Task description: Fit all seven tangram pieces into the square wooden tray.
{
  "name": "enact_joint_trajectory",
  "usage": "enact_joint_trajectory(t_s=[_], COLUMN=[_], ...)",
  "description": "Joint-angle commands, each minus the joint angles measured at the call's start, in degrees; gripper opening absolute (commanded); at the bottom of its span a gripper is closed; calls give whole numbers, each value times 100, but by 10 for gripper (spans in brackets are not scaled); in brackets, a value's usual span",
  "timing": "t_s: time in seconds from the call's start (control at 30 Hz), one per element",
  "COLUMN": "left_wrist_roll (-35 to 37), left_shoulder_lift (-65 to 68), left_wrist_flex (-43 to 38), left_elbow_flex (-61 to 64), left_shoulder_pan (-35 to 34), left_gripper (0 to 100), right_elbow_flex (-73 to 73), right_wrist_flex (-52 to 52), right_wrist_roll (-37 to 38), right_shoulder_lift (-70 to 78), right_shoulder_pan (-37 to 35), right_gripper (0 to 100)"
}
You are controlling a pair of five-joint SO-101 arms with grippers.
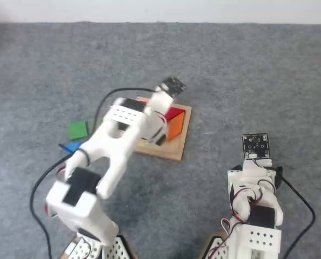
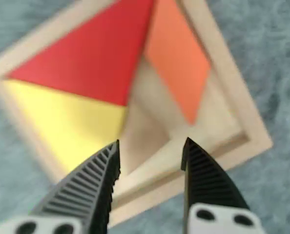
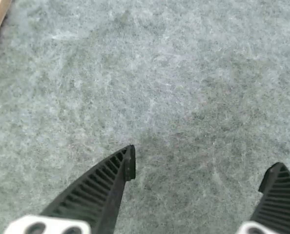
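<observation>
The square wooden tray (image 1: 185, 135) sits mid-frame in the high view and holds three pieces: one red (image 2: 96, 53), one orange (image 2: 181, 58), one yellow (image 2: 72, 122). The left tool (image 2: 152, 141) hangs over it, spread and empty, its arm stretched out from the lower left. The right tool (image 3: 205, 156), also spread and empty, is at lower right on a folded arm, while one green square (image 1: 78, 129) and one blue piece (image 1: 71, 146) lie on the surface left of the tray.

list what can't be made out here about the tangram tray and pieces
1. High view: the left arm covers much of the wooden tray, so the pieces under it can't be counted.
2. High view: the blue piece lies partly under that arm, so its shape is unclear.
3. Left wrist view: the yellow piece is blurred and partly behind the left gripper.
</observation>
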Motion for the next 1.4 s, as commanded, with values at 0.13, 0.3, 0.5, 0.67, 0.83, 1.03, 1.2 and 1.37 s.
enact_joint_trajectory(t_s=[0.13, 0.3, 0.5, 0.67, 0.83, 1.03, 1.2, 1.37], left_wrist_roll=[123, 123, 264, 44, -431, -870, -958, -826], left_shoulder_lift=[246, 246, 255, 255, 255, 255, 255, 264], left_wrist_flex=[-211, -202, -193, -185, -105, -105, 9, 88], left_elbow_flex=[-180, -180, -189, -189, -189, -189, -189, -163], left_shoulder_pan=[255, 273, 308, 308, 316, 440, 431, 387], left_gripper=[202, 202, 182, 133, 89, 72, 80, 171], right_elbow_flex=[79, 79, 79, 79, 79, 79, 79, 79], right_wrist_flex=[31, 40, 40, 48, 48, 48, 48, 48], right_wrist_roll=[62, 62, 62, 62, 62, 62, 62, 62], right_shoulder_lift=[-92, -92, -92, -92, -92, -92, -92, -92], right_shoulder_pan=[22, 22, 22, 22, 22, 22, 22, 22], right_gripper=[402, 402, 402, 402, 402, 402, 402, 402])
